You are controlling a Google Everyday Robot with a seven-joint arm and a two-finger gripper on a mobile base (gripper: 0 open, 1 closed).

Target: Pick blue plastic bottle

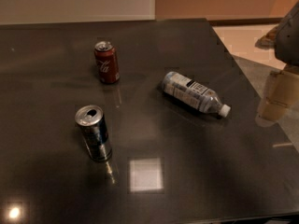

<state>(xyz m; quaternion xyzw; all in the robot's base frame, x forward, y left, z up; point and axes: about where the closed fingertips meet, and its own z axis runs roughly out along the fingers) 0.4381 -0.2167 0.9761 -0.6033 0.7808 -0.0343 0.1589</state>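
The blue plastic bottle (194, 92) lies on its side on the dark table (196, 171), right of centre. It is clear with a pale blue-white label and a black patch, and its white cap points to the lower right. My gripper (276, 97) is at the right edge of the view, over the table's right edge. It is to the right of the bottle's cap, apart from the bottle, and holds nothing I can see. The grey arm (288, 34) rises above it.
A red cola can (107, 62) stands upright at the back, left of the bottle. A blue-silver can (94, 133) stands upright at the front left. The table's right edge runs diagonally past the gripper, with pale floor (243, 36) beyond.
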